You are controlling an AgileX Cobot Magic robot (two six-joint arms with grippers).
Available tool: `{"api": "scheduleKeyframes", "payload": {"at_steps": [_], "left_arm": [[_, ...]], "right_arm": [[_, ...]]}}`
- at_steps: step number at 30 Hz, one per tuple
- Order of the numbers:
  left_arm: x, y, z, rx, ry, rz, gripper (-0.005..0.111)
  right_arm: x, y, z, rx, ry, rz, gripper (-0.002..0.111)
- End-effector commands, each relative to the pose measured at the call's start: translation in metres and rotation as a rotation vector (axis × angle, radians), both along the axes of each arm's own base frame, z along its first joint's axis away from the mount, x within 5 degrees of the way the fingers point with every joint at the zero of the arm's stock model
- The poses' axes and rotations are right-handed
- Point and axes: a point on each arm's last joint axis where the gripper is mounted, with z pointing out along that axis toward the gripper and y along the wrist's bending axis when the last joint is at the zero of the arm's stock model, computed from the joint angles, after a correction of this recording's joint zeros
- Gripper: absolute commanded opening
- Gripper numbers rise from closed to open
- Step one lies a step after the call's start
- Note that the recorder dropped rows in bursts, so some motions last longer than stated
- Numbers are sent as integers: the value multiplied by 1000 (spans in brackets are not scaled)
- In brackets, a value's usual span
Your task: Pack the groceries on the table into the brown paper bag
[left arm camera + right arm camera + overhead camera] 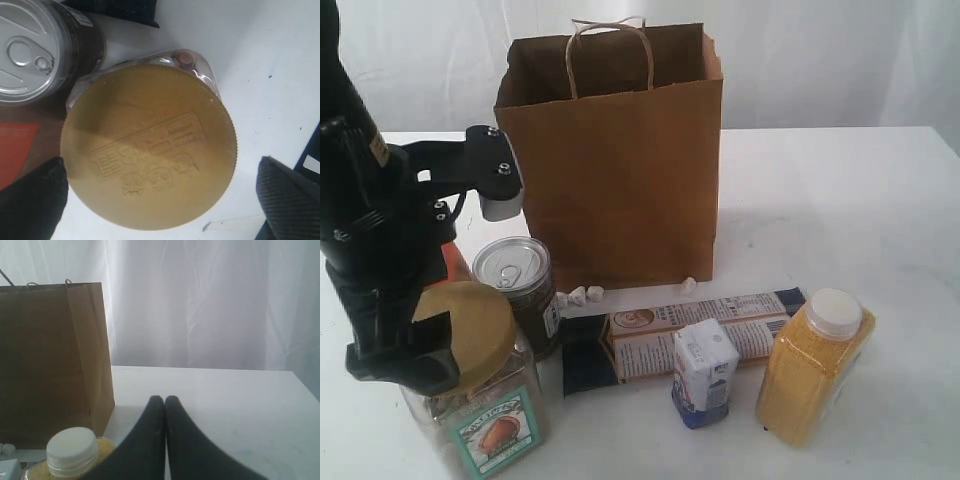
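Note:
The brown paper bag [610, 150] stands upright and open at the back of the table [850, 210]. In front of it are the clear jar with the tan lid [475, 340], the dark pull-tab can [517, 268], the long navy packet [680, 330], the small white-blue carton [705, 372] and the yellow-grain bottle [815, 365]. A sliver of the orange-brown pouch [15, 155] shows beside the jar. My left gripper [160, 200] is open, one finger on each side of the jar's lid [150, 145], holding nothing. My right gripper [164, 401] is shut and empty, off to the right of the bottle [72, 450].
Small white crumbs [582, 294] lie at the bag's base. The left arm [370, 200] fills the left side of the exterior view. White curtains hang behind the table. Bare tabletop [225, 400] lies to the right of the bag.

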Motion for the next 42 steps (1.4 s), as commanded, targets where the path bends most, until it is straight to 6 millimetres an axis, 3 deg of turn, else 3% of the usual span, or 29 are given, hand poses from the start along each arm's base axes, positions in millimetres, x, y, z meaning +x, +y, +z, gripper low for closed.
{"api": "scheduleKeyframes", "payload": {"at_steps": [1,30,42], "left_arm": [[-4,0,-1,-4,27,8,105],[0,-6,-9,-9,77,33,105],[-7,7,8,-8,-2,127,105]], "right_arm": [[0,-1,-1,-6,-7,-10,0],[0,-1,-1,-6,-7,-10,0],[0,-1,-1,-6,-7,-10,0]]}}
